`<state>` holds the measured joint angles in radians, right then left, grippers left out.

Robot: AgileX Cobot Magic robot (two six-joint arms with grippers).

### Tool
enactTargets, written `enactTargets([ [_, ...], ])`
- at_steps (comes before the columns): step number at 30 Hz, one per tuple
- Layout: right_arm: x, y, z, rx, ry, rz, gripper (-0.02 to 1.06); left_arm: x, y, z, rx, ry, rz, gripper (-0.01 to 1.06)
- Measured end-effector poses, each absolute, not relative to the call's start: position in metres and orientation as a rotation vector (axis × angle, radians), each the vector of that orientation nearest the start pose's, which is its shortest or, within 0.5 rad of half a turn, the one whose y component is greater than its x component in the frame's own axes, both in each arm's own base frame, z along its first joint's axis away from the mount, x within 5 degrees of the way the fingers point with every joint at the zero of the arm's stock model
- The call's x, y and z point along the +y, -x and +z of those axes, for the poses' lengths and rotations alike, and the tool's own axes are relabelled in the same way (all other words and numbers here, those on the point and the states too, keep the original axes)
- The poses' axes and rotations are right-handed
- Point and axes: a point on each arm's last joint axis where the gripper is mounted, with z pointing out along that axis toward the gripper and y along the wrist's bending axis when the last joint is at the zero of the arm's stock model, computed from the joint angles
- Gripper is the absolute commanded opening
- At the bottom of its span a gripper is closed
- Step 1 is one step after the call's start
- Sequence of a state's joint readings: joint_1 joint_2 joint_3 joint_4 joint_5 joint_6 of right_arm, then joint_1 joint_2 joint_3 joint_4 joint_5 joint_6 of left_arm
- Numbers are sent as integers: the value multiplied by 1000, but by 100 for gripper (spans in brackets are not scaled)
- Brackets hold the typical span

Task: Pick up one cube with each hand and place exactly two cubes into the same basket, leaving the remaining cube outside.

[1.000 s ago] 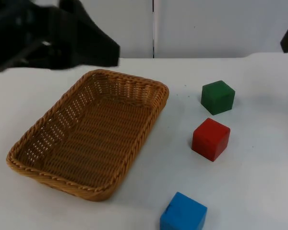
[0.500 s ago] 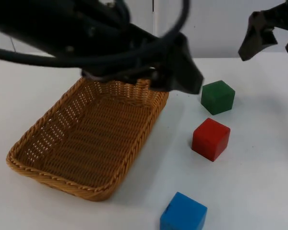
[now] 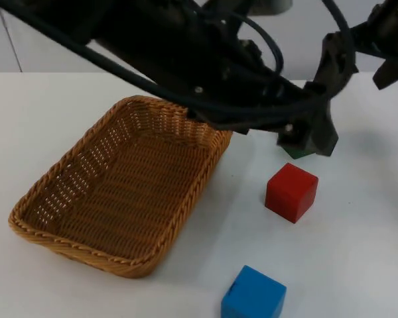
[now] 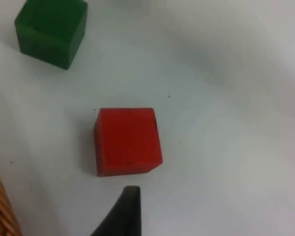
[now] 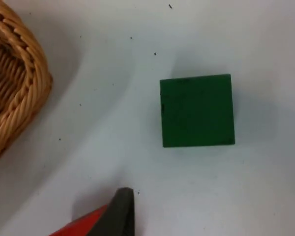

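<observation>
Three cubes sit on the white table (image 3: 358,252) to the right of a woven wicker basket (image 3: 119,192), none of them inside it: a red cube (image 3: 291,191) in the middle, a green cube (image 4: 51,30) farther back toward the partition wall and largely hidden in the top view by the left arm, and a blue cube (image 3: 253,295) nearest the front edge. The left gripper (image 3: 308,136) reaches across from the far side of the basket and hangs above the table between the green and red cubes, holding nothing; its fingers are parted. Its wrist camera looks down on the red cube with the green one just beyond. The right gripper (image 3: 361,56) hovers high near the wall, behind the green cube, its fingers spread apart and empty. The basket holds no cubes.
</observation>
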<state>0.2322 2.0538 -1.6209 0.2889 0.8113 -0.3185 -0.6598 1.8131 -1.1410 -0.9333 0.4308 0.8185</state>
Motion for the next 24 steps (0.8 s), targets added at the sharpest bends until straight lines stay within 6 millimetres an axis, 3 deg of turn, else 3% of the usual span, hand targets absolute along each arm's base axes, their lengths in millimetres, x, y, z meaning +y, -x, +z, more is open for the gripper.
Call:
enactTargets([
  [8,121,-440,189,2651,533,280,105,-278,-301,181,2385,-920,-664,102],
  [15,127,-444,191,2589,550,246,105,-295,-307,172,2385,-971,-609,102],
  [20,149,-444,189,2515,645,192,105,-310,-308,160,2397,-1024,-532,102],
  [24,165,-445,175,2479,711,158,105,-321,-311,145,2422,-1041,-443,102],
])
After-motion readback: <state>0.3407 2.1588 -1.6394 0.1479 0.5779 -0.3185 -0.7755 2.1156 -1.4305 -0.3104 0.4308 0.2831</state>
